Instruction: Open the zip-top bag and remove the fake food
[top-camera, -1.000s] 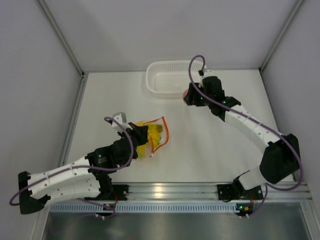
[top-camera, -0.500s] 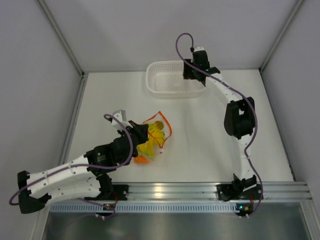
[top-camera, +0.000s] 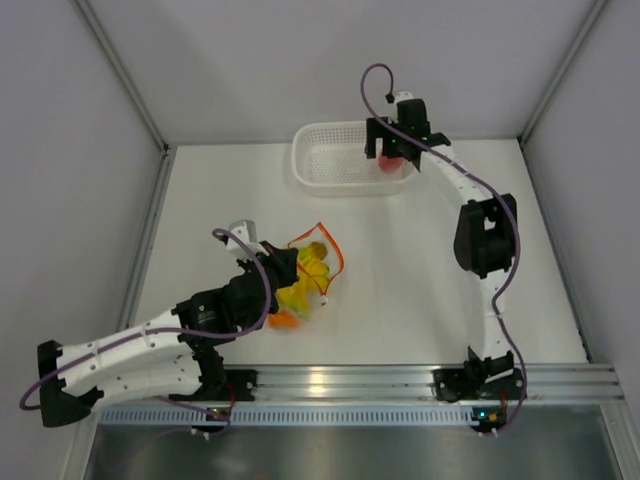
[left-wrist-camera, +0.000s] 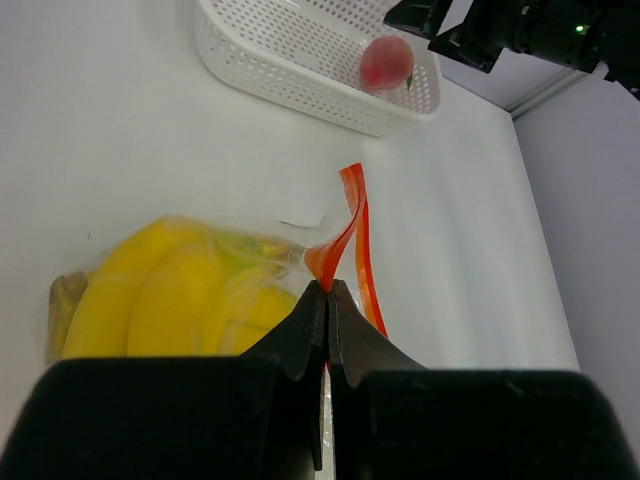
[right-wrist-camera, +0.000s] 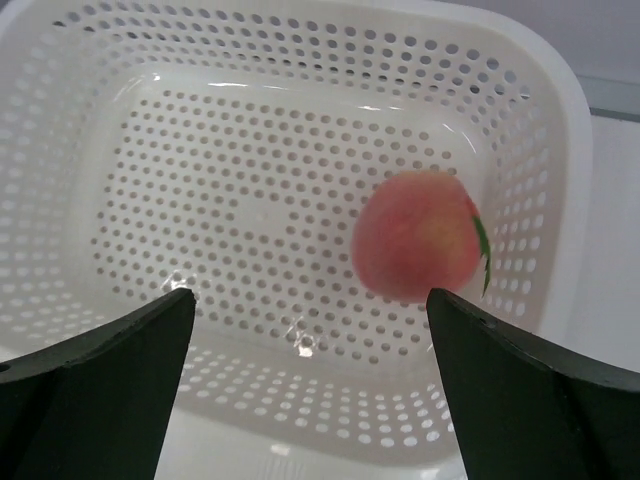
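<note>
Table (top-camera: 420, 280): We find a white work surface with walls on three sides. Both arm bases are bolted at its near edge.

Left arm (top-camera: 130, 350): It reaches from the near-left corner towards the middle of the table and ends at the bag.

Right arm (top-camera: 485, 240): It stretches from the near-right base to the far side and ends over the right end of the basket.

White basket (top-camera: 300, 160): This perforated plastic basket stands at the far centre of the table, well apart from the bag.

Zip-top bag (top-camera: 318, 262): We note a clear, crinkled bag lying left of centre, its mouth turned to the right. The orange-red zip strip (left-wrist-camera: 352, 215) rises from it in a loop.

Left gripper (left-wrist-camera: 322, 290): The jaws are clenched on the bag's edge at the zip strip, the fingertips pressed together with the strip between them.

Right gripper (right-wrist-camera: 310, 300): The jaws stand wide apart above the basket, and neither finger touches the peach.

Banana bunches (left-wrist-camera: 150, 300): These yellow pieces lie inside the bag, behind the plastic, just right of the left gripper.

Peach (right-wrist-camera: 415, 250): This pink piece is inside the basket at its right end. It shows blurred in the right wrist view, so we cannot tell whether it rests on the floor of the basket.

Orange fruit (top-camera: 284, 320): It lies at the near-left end of the bag, touching the bananas. We cannot tell whether it is inside the plastic.
</note>
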